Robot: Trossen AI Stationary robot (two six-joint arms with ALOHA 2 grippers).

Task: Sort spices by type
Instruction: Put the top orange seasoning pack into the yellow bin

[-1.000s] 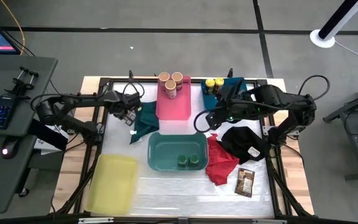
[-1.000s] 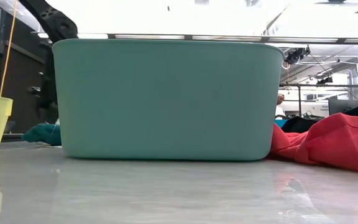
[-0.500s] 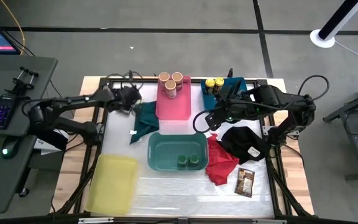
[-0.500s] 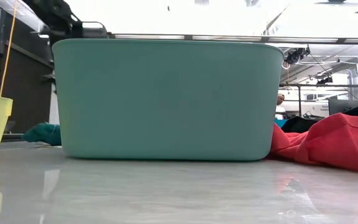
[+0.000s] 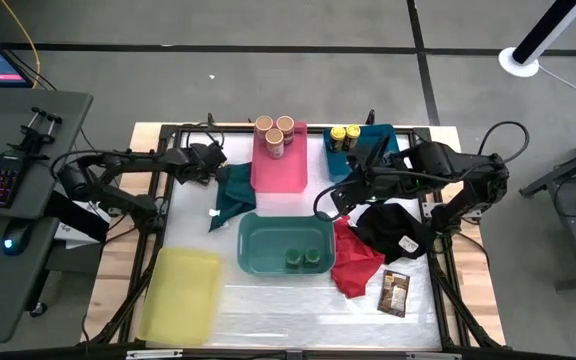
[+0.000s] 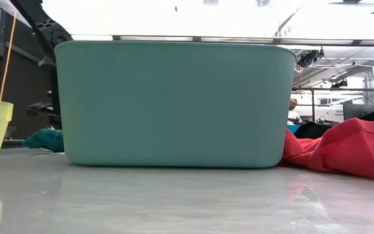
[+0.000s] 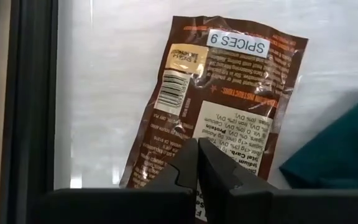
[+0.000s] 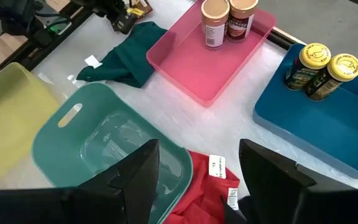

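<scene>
My left gripper (image 7: pixel 197 144) is shut on a flat brown packet (image 7: pixel 229 93) labelled "SPICES 9", near the table's far left corner (image 5: pixel 208 160), left of the dark green cloth (image 5: pixel 233 190). My right gripper (image 8: pixel 199 149) hovers open above the gap between the teal bin (image 5: pixel 268 245), the pink bin (image 5: pixel 280 170) and the red cloth (image 5: pixel 353 262). Tan-lidded jars (image 5: pixel 274 132) stand in the pink bin, yellow-lidded jars (image 5: pixel 345 134) in the blue bin (image 8: pixel 328 130), and green-lidded jars (image 5: pixel 303 258) in the teal bin. A second packet (image 5: pixel 395 293) lies flat near the table's near right corner. My left gripper comes at the packet from above with its fingers shut together on the packet's lower middle (image 7: pixel 157 146), opposite the labelled end. The fingers themselves hide the exact place of contact. The packet faces the camera flat and spread. Whether it is lifted clear of the table I cannot tell.
A yellow bin (image 5: pixel 178 295) stands at the near left. A black cloth (image 5: pixel 398 230) lies under the right arm, beside the red cloth. The teal bin (image 6: pixel 174 104) fills the low view. The dark table frame (image 7: pixel 33 93) runs close beside the packet.
My left gripper has moved from beside the green cloth's left edge toward the table's far edge, and the brown packet has gone along with it.
</scene>
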